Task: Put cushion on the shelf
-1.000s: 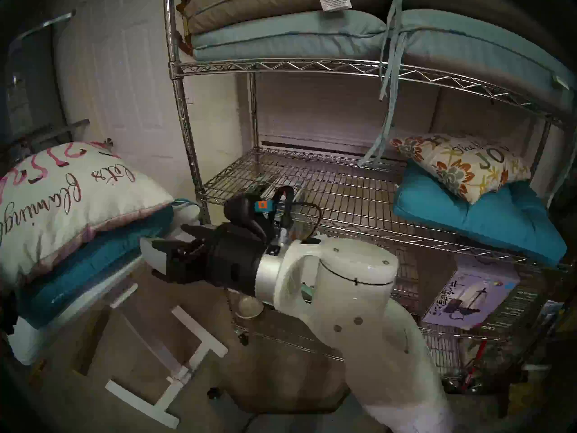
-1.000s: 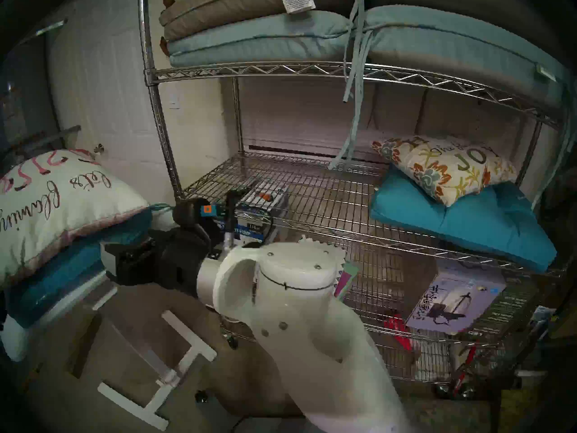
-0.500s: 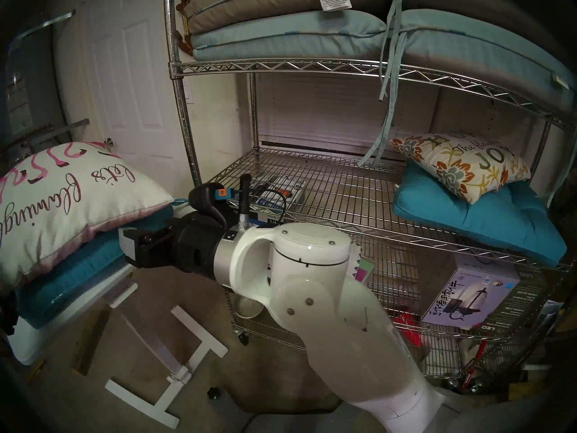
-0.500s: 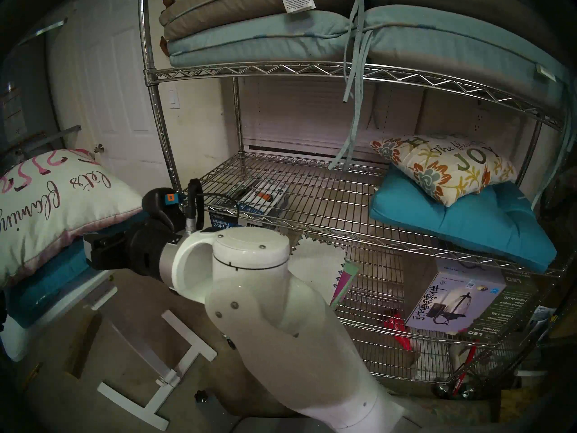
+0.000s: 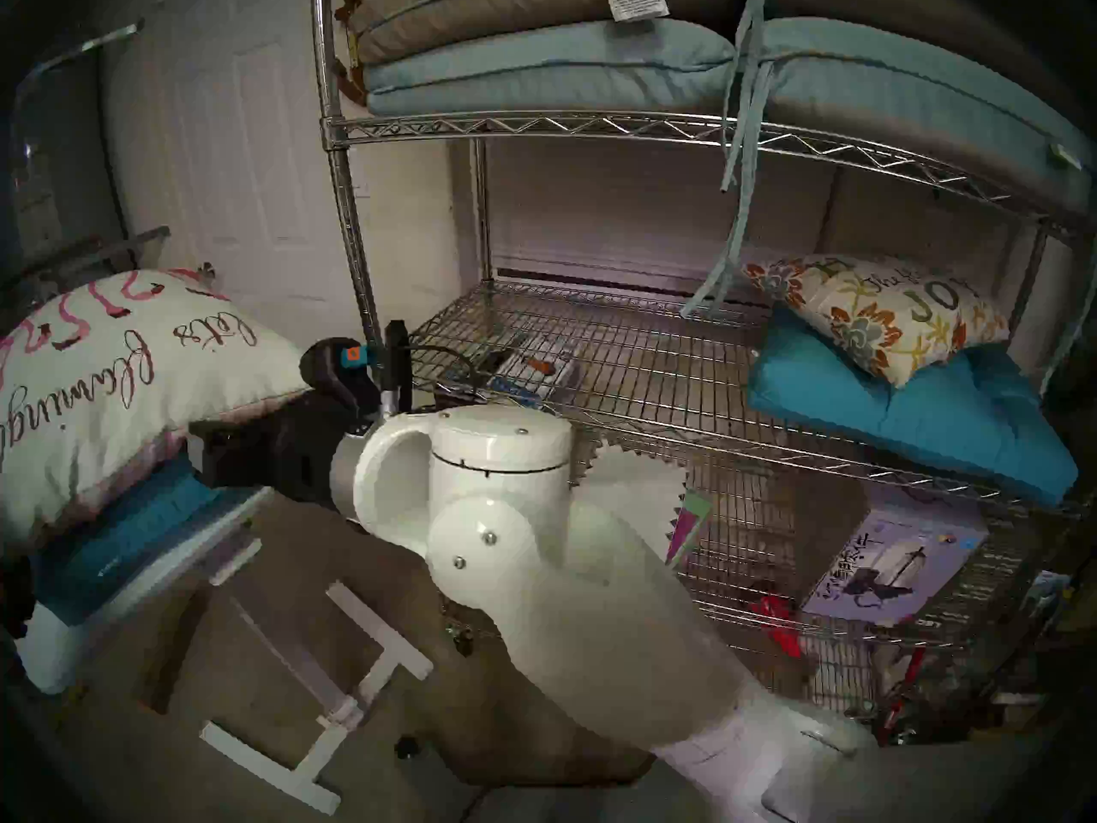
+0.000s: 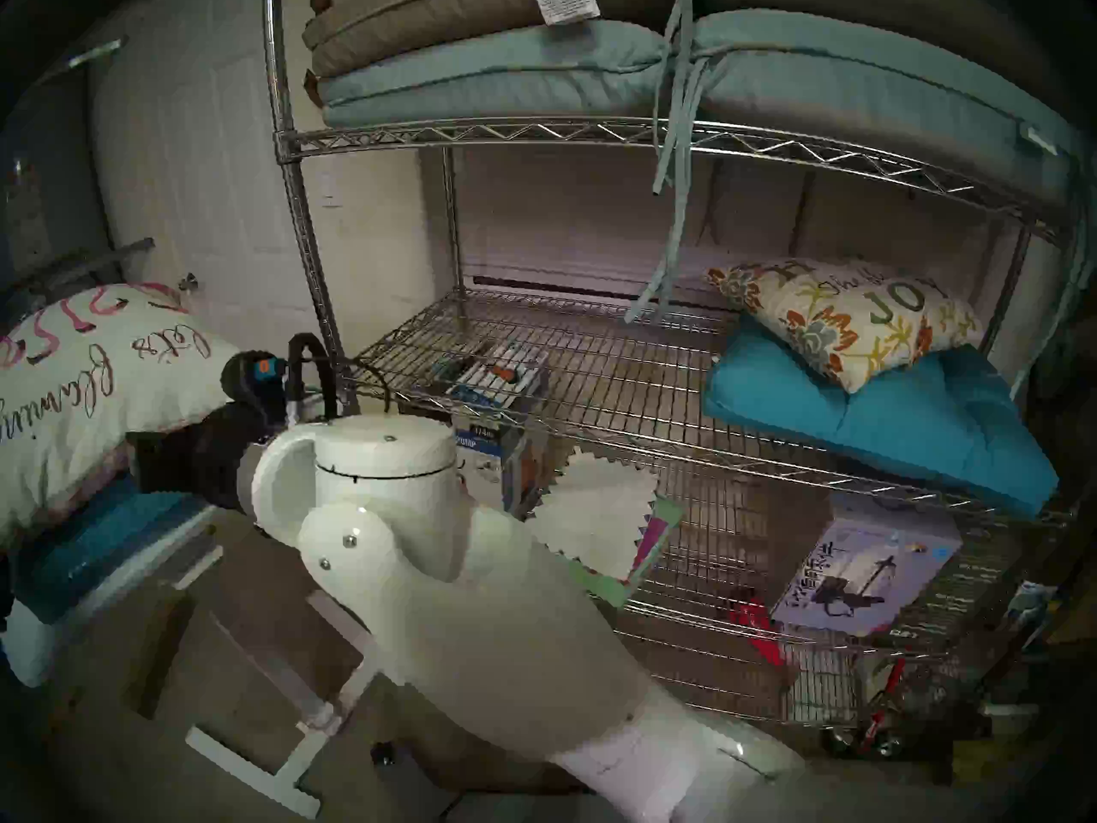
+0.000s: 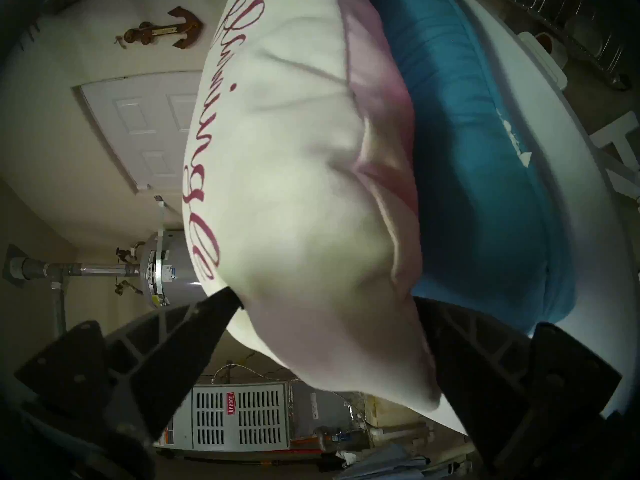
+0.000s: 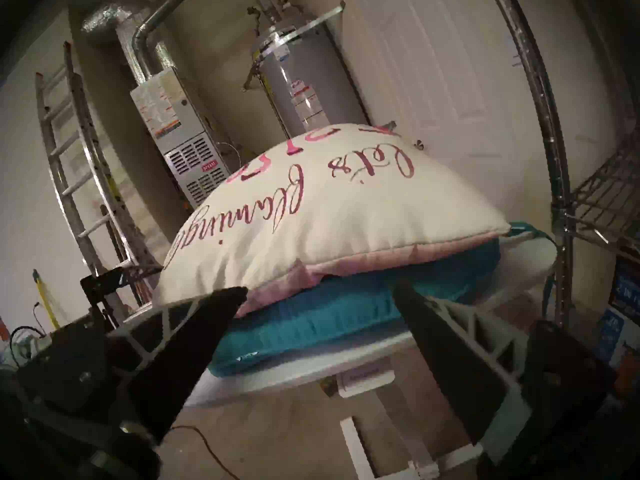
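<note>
A white cushion (image 5: 119, 382) with pink script lies on a teal cushion (image 5: 130, 537) on a small white table (image 5: 53, 655), left of the shelf. The shelf (image 5: 593, 124) is a chrome wire rack; the left half of its middle tier (image 5: 623, 358) is bare grid. My right gripper (image 5: 199, 453) is open at the stack's right edge, under the white cushion's overhang; in the right wrist view (image 8: 318, 288) its fingertips reach the seam between the two cushions. My left gripper (image 7: 325, 295) is open with a corner of the white cushion (image 7: 294, 157) between its fingers.
A teal cushion (image 5: 920, 424) with a floral cushion (image 5: 878, 311) on top fills the middle tier's right end. Long blue and tan cushions (image 5: 534, 61) fill the top tier. Boxes (image 5: 890, 566) sit below. The shelf's left post (image 5: 350, 240) stands beside my right wrist.
My right arm has swung left, away from the shelf's front, and brought its open gripper up to the cushion stack's right edge. The cushions have not moved.
</note>
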